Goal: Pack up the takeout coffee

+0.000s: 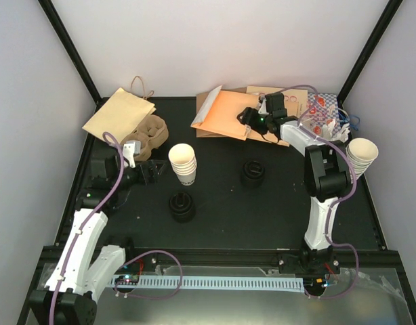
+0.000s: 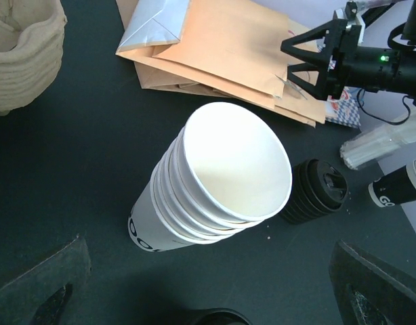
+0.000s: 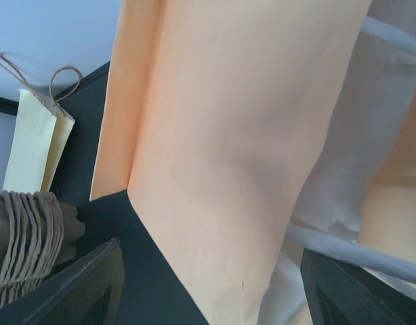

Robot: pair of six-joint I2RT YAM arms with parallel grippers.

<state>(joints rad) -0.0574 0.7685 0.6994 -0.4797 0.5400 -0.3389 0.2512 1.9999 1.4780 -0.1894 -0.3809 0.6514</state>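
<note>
Left gripper (image 1: 151, 173): fingers spread to full width, nothing between them, pointed at the stack of lidless cream cups (image 1: 183, 162) on the black table (image 1: 262, 217)

Right gripper (image 1: 246, 116): at the far side, over the orange paper bag (image 1: 225, 114). Fingers are apart with the bag's flat face between them; contact with the paper cannot be told

Black sip lids: seen as two stacks standing upright. Far lid (image 1: 252, 171) stack stands right of the cup stack. Near lid stack stands just in front of the cups. Both are apart from the grippers
</note>
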